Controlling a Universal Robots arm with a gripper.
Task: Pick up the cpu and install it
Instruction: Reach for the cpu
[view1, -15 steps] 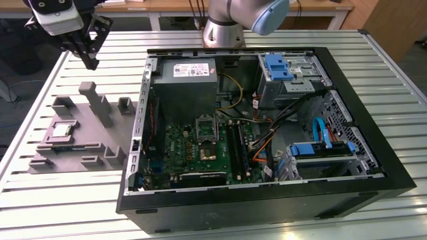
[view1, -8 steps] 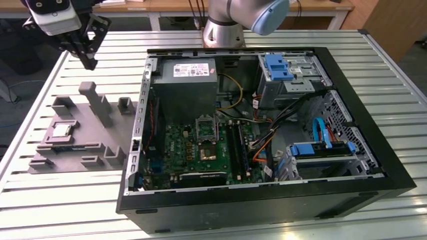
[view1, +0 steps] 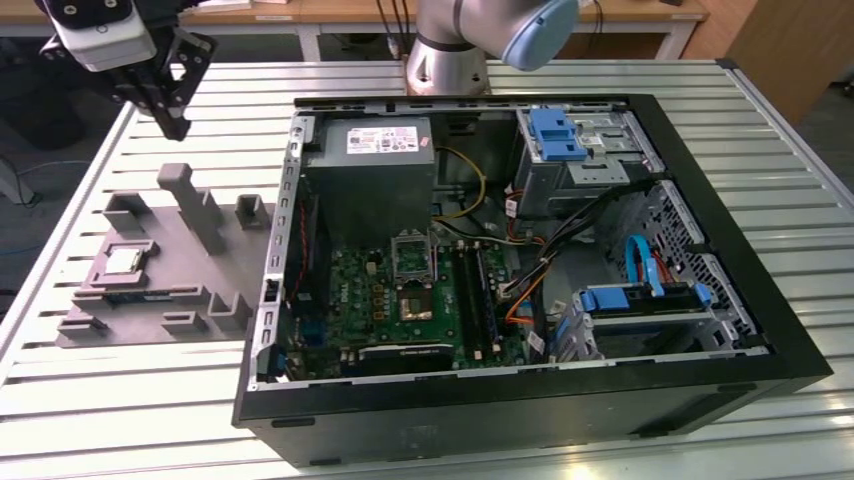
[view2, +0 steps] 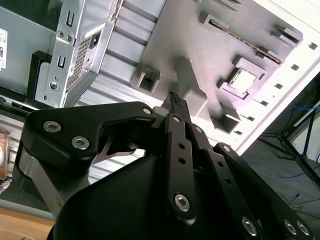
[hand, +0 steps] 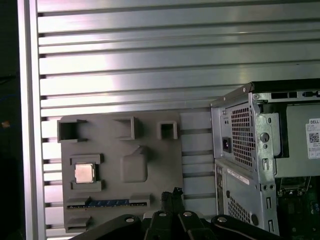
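1. The cpu (view1: 124, 262) was a small flat square: silvery-grey metal top, thin greenish rim.
2. It lay flat, metal face up, in a square recess of the grey holder tray (view1: 174, 275).
3. It sat outside the PC case (view1: 534, 410), on the exterior view's left, with nothing touching it.

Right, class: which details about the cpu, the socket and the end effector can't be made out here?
- cpu: first wrist view, corner marks too small; underside hidden by its grey holder.
- socket: exterior view, too small to tell whether its frame is latched.
- end effector: first wrist view, body cut off by the picture's edge.
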